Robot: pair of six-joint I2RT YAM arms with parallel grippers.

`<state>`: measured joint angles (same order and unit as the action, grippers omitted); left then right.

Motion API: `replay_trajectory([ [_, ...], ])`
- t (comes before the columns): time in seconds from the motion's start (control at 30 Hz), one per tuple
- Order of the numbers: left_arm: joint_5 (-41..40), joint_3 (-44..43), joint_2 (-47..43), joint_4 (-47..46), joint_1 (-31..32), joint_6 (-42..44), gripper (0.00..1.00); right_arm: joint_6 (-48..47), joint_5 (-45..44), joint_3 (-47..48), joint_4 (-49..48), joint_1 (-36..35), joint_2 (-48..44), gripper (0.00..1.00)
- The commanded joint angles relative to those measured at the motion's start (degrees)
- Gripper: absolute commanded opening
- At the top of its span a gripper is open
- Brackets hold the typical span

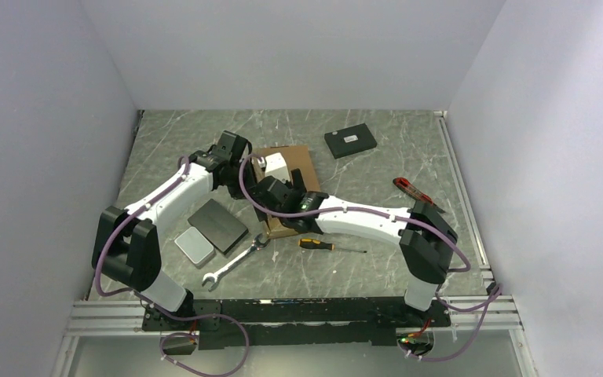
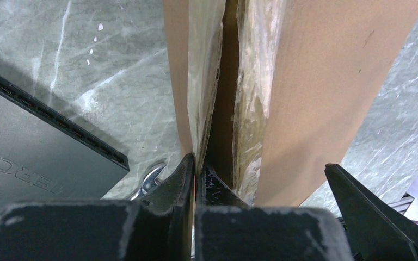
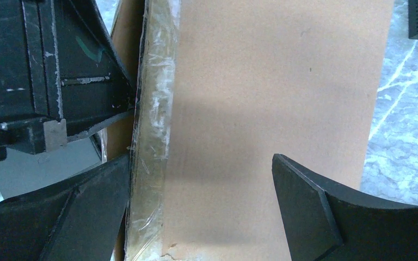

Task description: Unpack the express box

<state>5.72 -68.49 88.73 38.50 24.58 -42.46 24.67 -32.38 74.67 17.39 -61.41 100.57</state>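
Along the left part of the table (image 1: 377, 271), toward the near edge, lay a silver tin (image 1: 194, 246), a dark slab (image 1: 217, 225) and a wrench (image 1: 234, 264). None of them touched the box.

The left gripper (image 2: 196, 166) reached in from the left. Its fingers were pressed together on the thin, taped edge of a cardboard flap (image 2: 193, 81) on the box's left side. In the left wrist view that flap stood apart from the rest of the lid, with a dark gap between the two taped edges.

The box (image 1: 302, 163) sat near the middle of the table, a little toward the far edge, with its long side running from near to far. The right gripper (image 3: 201, 212) hung just over the box's near end with its fingers spread wide. One finger was by the taped seam and the other was over plain cardboard, and it held nothing. Whether its tips touched the lid could not be told.

Right of the box, a screwdriver (image 1: 326, 246) lay toward the near edge and a small black box (image 1: 350, 141) lay toward the far edge. A red-handled tool (image 1: 411, 190) lay nearer the right edge.

The unpacking looked to be at an early stage. The seam had parted and one flap was gripped, but the lid was not folded back. No contents showed through the gap. What seemed left was to swing the flaps open and lift out whatever was inside.
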Motion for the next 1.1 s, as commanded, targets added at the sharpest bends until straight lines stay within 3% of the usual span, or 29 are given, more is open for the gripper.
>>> replay_trajectory([
  [0.0, 1.43, -2.26, -2.64, -2.52, 0.03, -0.70, 0.00, 1.09, -7.10, 0.59, -0.20, -0.28, -0.48, 0.99],
  [0.37, 0.22, -2.77, -4.16, 0.20, 0.03, 4.76, 0.00, 2.65, -6.39, -4.60, -1.87, 2.66, -5.58, 0.98],
  [0.83, 0.83, -1.38, -5.65, -1.54, -0.06, 7.04, 0.00, 6.04, 8.09, -12.65, -7.77, 8.33, -15.07, 0.99],
  [1.07, 1.45, -3.24, 0.48, -4.09, -0.22, 5.69, 0.02, 5.18, 15.85, -9.73, -6.89, 8.87, -14.65, 1.00],
])
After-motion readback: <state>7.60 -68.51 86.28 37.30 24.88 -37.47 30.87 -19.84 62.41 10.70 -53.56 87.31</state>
